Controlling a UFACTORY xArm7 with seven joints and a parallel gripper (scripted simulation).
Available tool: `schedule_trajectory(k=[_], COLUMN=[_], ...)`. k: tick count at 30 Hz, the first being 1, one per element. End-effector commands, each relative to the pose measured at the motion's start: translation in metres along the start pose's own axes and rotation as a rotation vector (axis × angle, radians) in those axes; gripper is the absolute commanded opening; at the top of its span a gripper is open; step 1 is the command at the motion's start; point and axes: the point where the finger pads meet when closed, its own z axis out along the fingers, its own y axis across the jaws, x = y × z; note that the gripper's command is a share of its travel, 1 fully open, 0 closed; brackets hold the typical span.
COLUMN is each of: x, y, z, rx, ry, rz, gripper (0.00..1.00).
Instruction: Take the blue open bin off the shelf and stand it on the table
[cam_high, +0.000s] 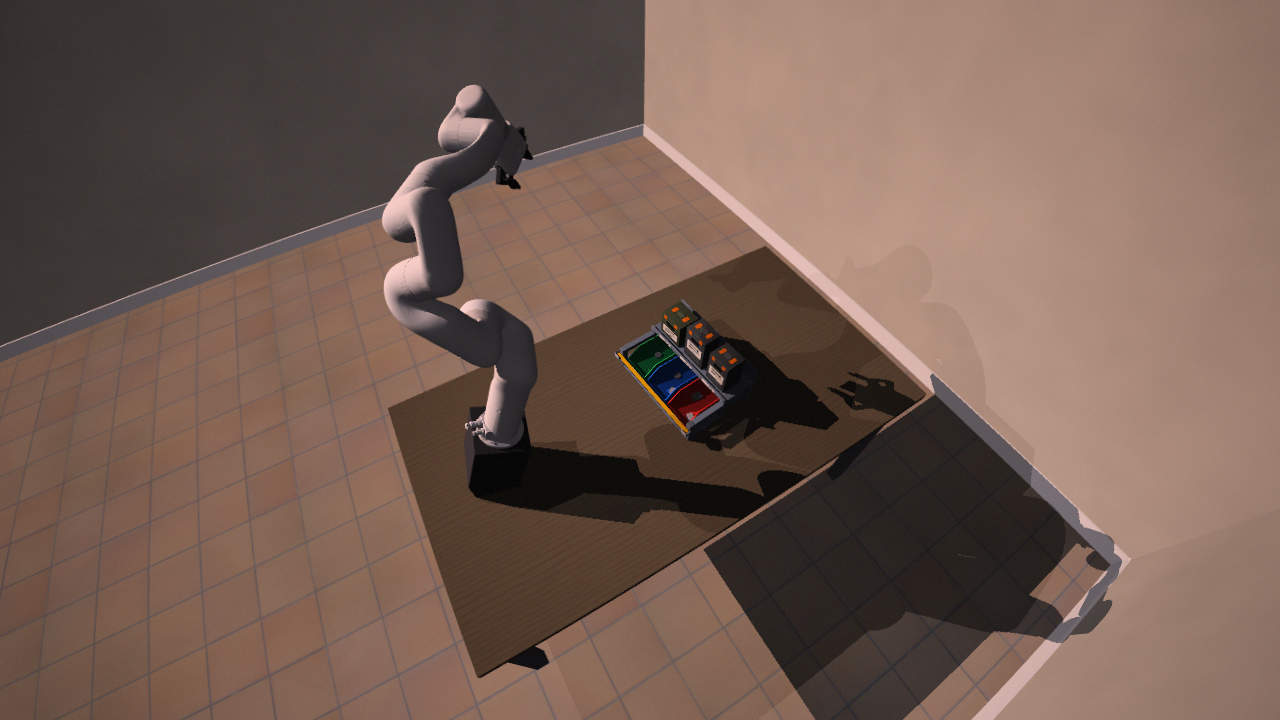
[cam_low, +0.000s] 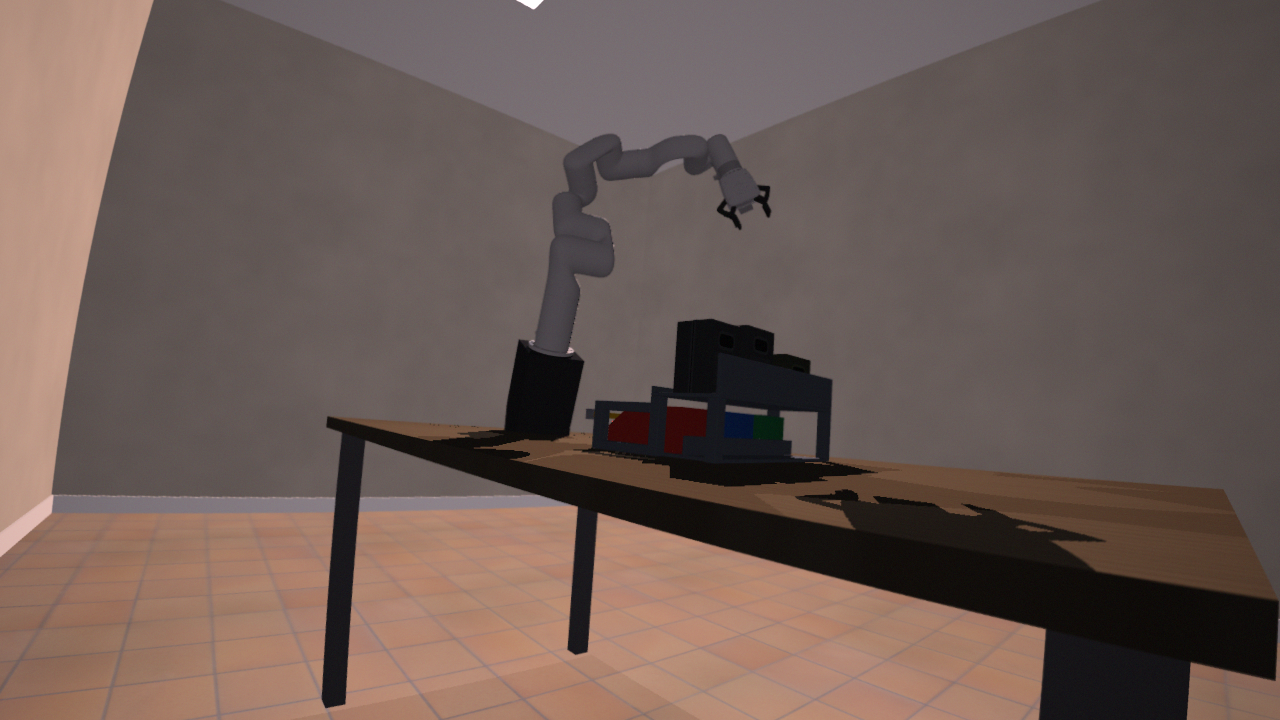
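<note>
High in the upper middle of the exterior view, the gripper [cam_low: 745,209] hangs well above the bench [cam_low: 984,537], its dark fingers [cam_low: 763,202] spread wide with nothing between them. From the top view the same gripper [cam_high: 512,166] shows small and dark at the end of the grey arm [cam_high: 429,268], in the upper left part of the frame, well apart from the shelf [cam_high: 657,402]. The arm rises from a black pedestal [cam_high: 478,474] standing on the bench [cam_high: 554,555] at centre left. Right of centre, the low dark shelf carries three open bins in a row: a green bin [cam_high: 653,357] toward the top, the blue bin [cam_high: 673,380] in the middle, and a red bin [cam_high: 695,402] toward the bottom. The blue bin sits on the shelf between its neighbours. Behind the bins, three dark boxes [cam_high: 701,340] with orange marks stand on the upper level. In the exterior view the blue bin [cam_low: 737,425] shows as a small patch through the shelf frame [cam_low: 821,411].
</note>
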Motion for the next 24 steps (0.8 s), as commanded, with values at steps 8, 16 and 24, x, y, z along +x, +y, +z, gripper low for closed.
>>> schedule_trajectory(k=[8, 16, 24], x=[0.0018, 0.0019, 0.0022], y=[-0.0002, -0.0005, -0.0008], z=[0.0002, 0.0008, 0.0013], rx=[0.028, 0.05, 0.065], ry=[-0.066, -0.117, -0.15], rz=[0.188, 0.334, 0.431], gripper=[1.0, 1.0, 1.0])
